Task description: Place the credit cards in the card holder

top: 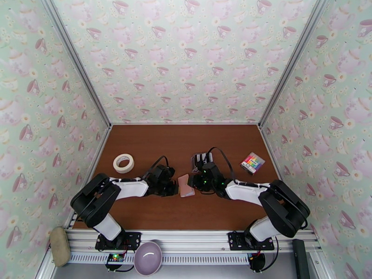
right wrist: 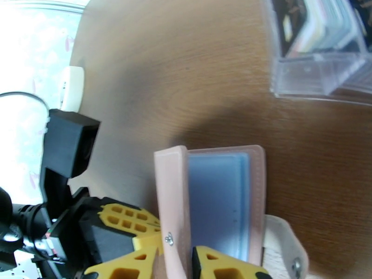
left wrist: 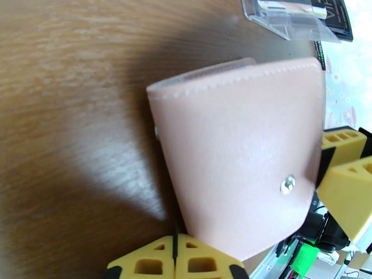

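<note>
The pale pink card holder (top: 186, 185) stands half open on the brown table between my two grippers. Its pale blue-grey inside (right wrist: 216, 205) faces the right wrist camera, and its pink outer face with a snap stud (left wrist: 237, 154) faces the left wrist camera. My right gripper (right wrist: 179, 261) is shut on the upright pink cover, one yellow finger on each side. My left gripper (left wrist: 176, 249) is shut, fingertips together at the holder's near edge. The credit cards (top: 202, 160) sit stacked in a clear plastic box (right wrist: 321, 38) just behind the holder, and they also appear in the left wrist view (left wrist: 297, 12).
A white tape roll (top: 123, 163) lies at the left and a rainbow-striped rectangle (top: 252, 162) at the right. A purple bowl (top: 148, 257) sits on the front rail between the arm bases. Patterned walls close in the table on three sides.
</note>
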Controlling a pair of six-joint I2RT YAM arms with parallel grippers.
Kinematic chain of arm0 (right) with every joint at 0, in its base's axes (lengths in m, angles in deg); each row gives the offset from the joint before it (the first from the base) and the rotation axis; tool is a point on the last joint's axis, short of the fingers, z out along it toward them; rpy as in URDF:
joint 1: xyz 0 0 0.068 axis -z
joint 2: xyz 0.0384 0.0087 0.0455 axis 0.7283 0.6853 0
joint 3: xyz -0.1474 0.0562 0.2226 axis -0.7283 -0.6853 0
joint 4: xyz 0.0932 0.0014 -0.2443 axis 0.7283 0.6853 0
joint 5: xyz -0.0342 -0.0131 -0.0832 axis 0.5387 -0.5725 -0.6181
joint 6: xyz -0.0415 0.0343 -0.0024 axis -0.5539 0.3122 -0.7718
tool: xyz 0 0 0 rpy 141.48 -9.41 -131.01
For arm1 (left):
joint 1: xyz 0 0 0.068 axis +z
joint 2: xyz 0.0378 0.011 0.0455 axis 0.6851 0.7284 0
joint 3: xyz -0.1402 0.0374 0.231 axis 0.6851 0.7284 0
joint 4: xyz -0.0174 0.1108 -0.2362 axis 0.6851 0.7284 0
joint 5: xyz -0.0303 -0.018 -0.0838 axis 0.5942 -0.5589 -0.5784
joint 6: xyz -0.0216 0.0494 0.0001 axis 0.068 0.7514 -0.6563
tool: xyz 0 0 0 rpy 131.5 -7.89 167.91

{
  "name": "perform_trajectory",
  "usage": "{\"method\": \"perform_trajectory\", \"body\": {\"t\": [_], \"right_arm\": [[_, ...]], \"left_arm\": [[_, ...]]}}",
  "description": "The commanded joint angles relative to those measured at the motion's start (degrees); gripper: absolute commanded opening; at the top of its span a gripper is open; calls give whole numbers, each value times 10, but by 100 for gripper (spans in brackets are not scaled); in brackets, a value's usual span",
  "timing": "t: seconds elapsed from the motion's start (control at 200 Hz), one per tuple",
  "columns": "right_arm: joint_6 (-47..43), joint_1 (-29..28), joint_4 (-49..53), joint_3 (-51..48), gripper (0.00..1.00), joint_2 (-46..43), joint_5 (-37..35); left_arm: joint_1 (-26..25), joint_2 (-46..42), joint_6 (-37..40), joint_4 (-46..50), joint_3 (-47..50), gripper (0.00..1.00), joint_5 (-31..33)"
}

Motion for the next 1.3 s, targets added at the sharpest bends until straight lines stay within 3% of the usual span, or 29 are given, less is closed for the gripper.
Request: {"method": "perform_trajectory", "body": {"t": [0.0, 0.691, 0.972, 1.297], "right_arm": [[31, -5, -52, -7, 27, 0, 25], [96, -26, -166, -9, 28, 48, 72], [114, -34, -201, -11, 28, 61, 83], [124, -40, -214, -15, 28, 62, 89]], "left_arm": [[44, 33, 29, 57, 10, 0, 138], [82, -32, 41, 67, 38, 1, 120], [102, -101, 50, 52, 59, 21, 78], [110, -147, 65, 82, -4, 24, 20]]}}
